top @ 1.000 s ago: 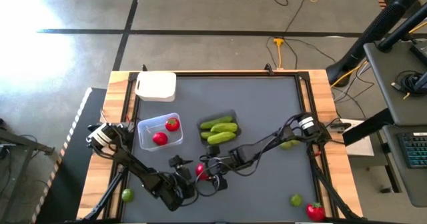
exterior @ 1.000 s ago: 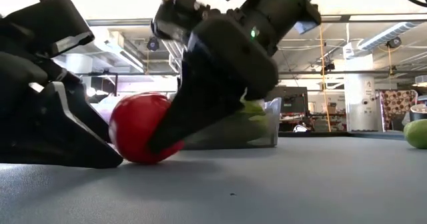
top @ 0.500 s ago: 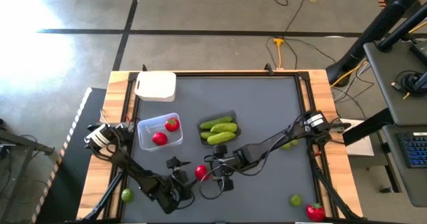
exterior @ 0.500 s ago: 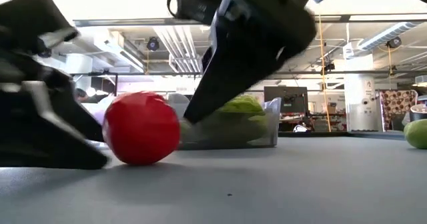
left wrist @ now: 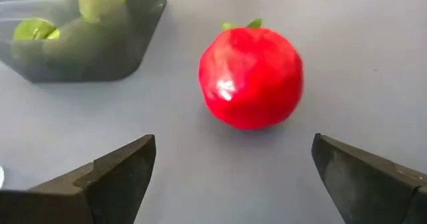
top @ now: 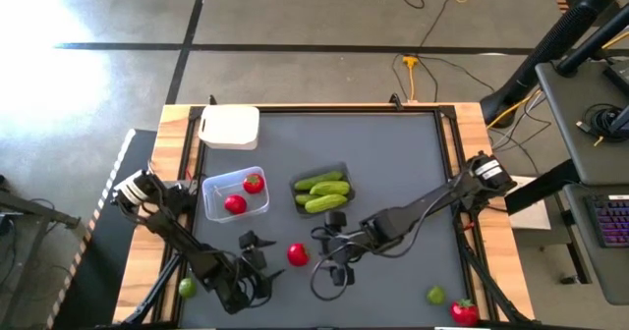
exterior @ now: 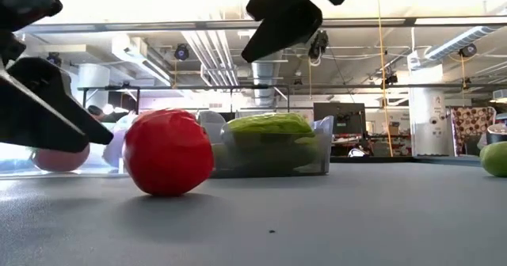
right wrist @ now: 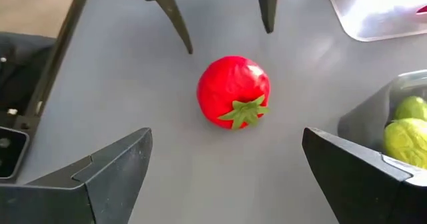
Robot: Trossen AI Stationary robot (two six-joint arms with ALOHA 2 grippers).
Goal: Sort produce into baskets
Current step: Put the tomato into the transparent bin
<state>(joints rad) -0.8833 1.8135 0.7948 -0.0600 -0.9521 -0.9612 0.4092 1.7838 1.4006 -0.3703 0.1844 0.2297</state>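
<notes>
Grey table [top: 393,163], wood-edged, under both dark arms. Left arm in from 9 o'clock, left gripper [top: 254,254] near 6 o'clock of the table, fingers spread wide, nothing between them. Right arm in from 3 o'clock, right gripper [top: 332,256] just to 3 o'clock of the loose fruit, fingers likewise wide apart and holding nothing.

White tub [top: 229,128] at the 11 o'clock corner of the table. Clear tub [top: 209,191] at 6 o'clock from it, with two red fruits [top: 244,194] inside. Dark smoky tub [top: 298,200] close to the table's centre, filled with green cucumbers [top: 322,192].

Loose red fruit [top: 297,254] with green top on the bare mat, between the two grippers, touching neither; round and upright on the surface in the low view [exterior: 169,153], cucumber tub behind it.

Another red fruit [top: 464,311] at the 5 o'clock corner, with a green lime ball [top: 435,295] just beside it at 10 o'clock. One more lime ball [top: 187,288] at 7 o'clock, on the mat just inside its left edge. Yet another green ball [top: 426,213] partly hidden under the right arm, toward 3 o'clock.
</notes>
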